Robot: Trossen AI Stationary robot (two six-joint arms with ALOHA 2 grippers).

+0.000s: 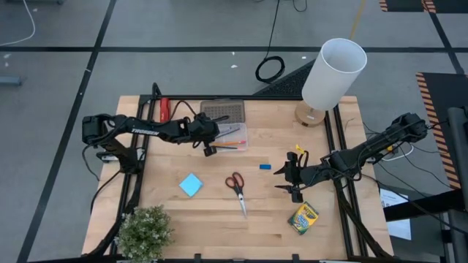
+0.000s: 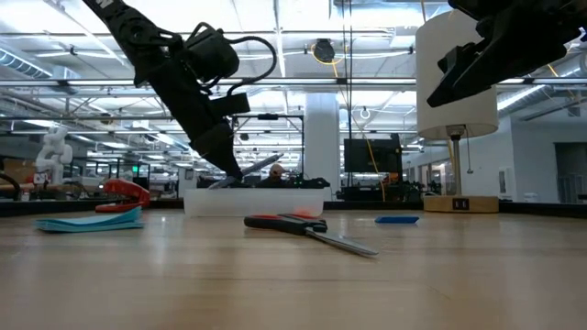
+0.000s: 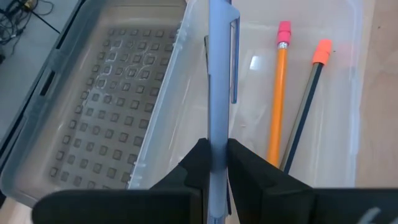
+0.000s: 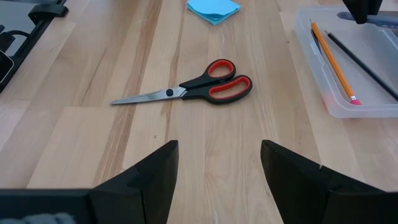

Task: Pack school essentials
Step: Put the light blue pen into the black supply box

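Wooden tabletop [image 1: 219,219], lamp [image 1: 333,73] at the back. Left gripper [image 3: 217,163] has its jaws pinched on the silvery pen [image 3: 219,74], held over the clear plastic case [image 1: 235,137]; just past the jaws, an orange pencil [image 3: 278,106] and a dark pencil [image 3: 303,118] lie inside it. Right gripper [image 4: 217,163] hovers with jaws wide, red-handled scissors [image 4: 199,89] straight ahead, blue note pad [image 4: 213,9] farther out, crayon box [image 1: 303,218] beside it.
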